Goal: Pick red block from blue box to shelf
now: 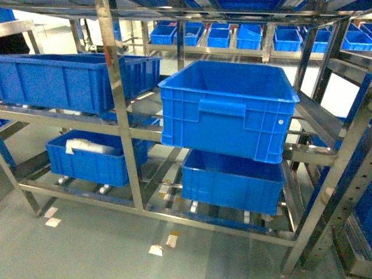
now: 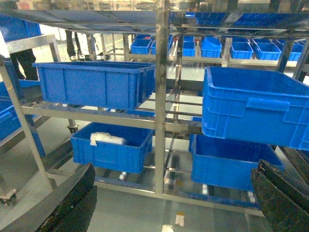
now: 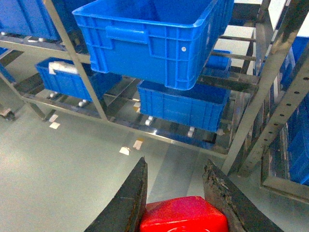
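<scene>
The red block (image 3: pixel 183 215) sits between the two dark fingers of my right gripper (image 3: pixel 175 166), which is shut on it and held above the grey floor in front of the shelf (image 3: pixel 72 53). In the left wrist view my left gripper (image 2: pixel 175 183) is open wide with nothing between its fingers, and it faces the shelf (image 2: pixel 161 96). Seen from the head, the steel shelf (image 1: pixel 119 104) fills the frame and neither gripper shows. The only blue boxes in view are the crates on the shelf.
Bright blue ribbed crates stand on the shelf tiers: one jutting forward at mid height (image 1: pixel 226 110), one at the left (image 1: pixel 64 81), one below (image 1: pixel 229 180). A lower left crate (image 1: pixel 87 163) holds a white package (image 1: pixel 87 146). Tape marks (image 1: pixel 156 250) dot the floor.
</scene>
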